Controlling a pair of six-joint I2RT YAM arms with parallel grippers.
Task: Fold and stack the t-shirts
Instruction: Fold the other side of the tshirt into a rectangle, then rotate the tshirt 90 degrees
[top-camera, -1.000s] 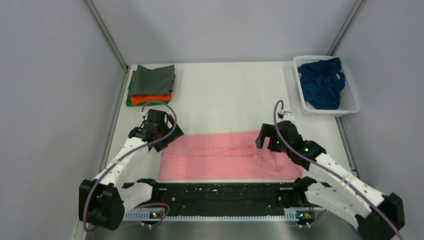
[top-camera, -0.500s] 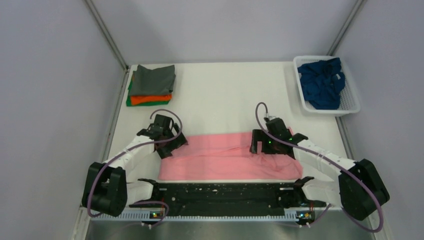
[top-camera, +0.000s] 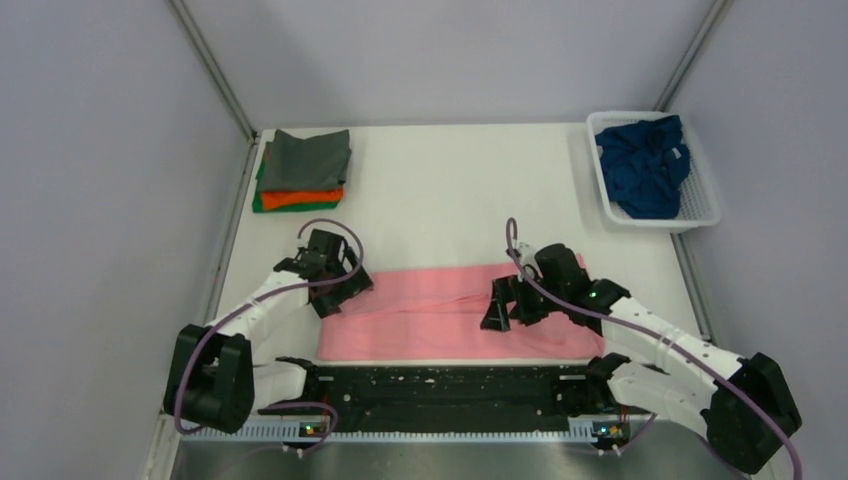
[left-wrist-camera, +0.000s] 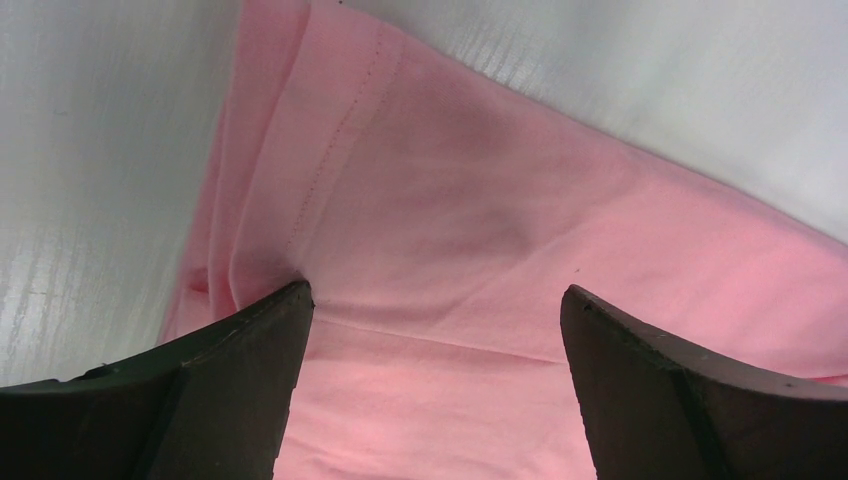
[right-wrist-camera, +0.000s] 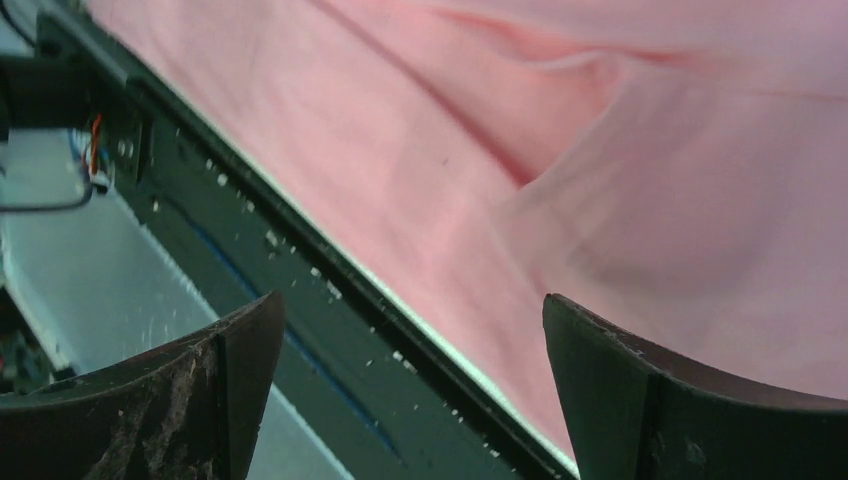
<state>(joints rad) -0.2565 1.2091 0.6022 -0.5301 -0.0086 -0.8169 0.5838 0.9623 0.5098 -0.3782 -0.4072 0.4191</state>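
Just beyond the black rail (top-camera: 440, 385) at the near edge, the pink t-shirt (top-camera: 430, 318) lies flat on the table (top-camera: 450, 200) as a long band, its long axis running left to right. The left gripper (left-wrist-camera: 435, 300) hangs low over the band's left end, jaws spread wide, holding nothing. The right gripper (right-wrist-camera: 415, 310), equally wide and empty, sits over the band right of centre, its arm bent in from the right. Each end lies nearest its own arm, so an end-to-end fold looks likely. At far left, a dark grey t-shirt (top-camera: 305, 158) tops an orange t-shirt (top-camera: 300, 198) and a green t-shirt (top-camera: 262, 203); at far right, a navy blue t-shirt (top-camera: 645, 165) fills the white basket (top-camera: 700, 215).
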